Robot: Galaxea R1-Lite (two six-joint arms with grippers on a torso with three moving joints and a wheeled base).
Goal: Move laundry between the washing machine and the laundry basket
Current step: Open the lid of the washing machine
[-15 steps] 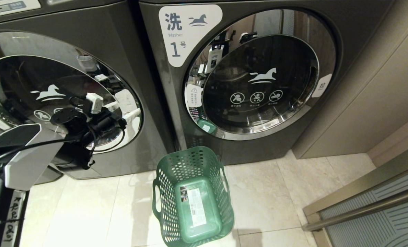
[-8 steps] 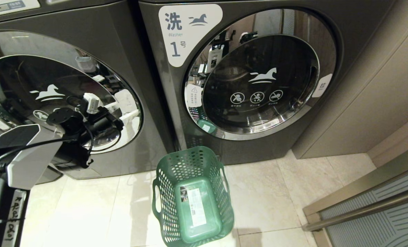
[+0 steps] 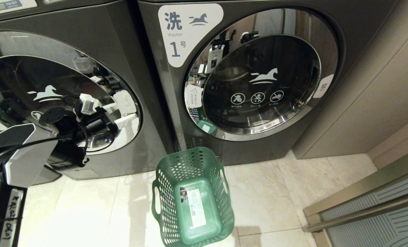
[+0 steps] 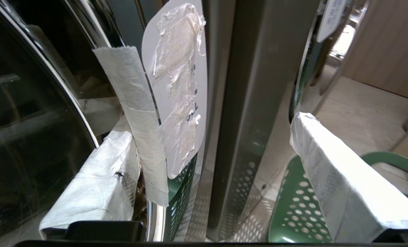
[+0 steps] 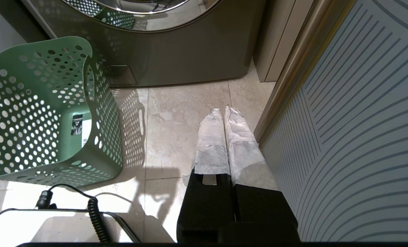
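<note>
So the left gripper is right up at the door edge of the washer that sits left of the one marked "1", jaws spread wide and holding nothing. In the left wrist view one taped finger sits against the chrome rim of the glass, next to a white tab stuck on the door edge, and the other finger hangs off to the side over the basket. The door looks shut, so I'd say the step in hand is getting it open.

Tips, just my read: get one finger properly behind the door edge by that tab before pulling, not just resting on the chrome, because that rim looks slick and the tape could slide off. Then pull in an arc around the hinge, not straight back.

The basket sits on the floor in front of the "1" washer, just right of the target door, so a wide swing might clip it. No laundry is visible anywhere, and the basket is empty. The right gripper is pinched closed on nothing, parked low over the floor right of the basket.
</note>
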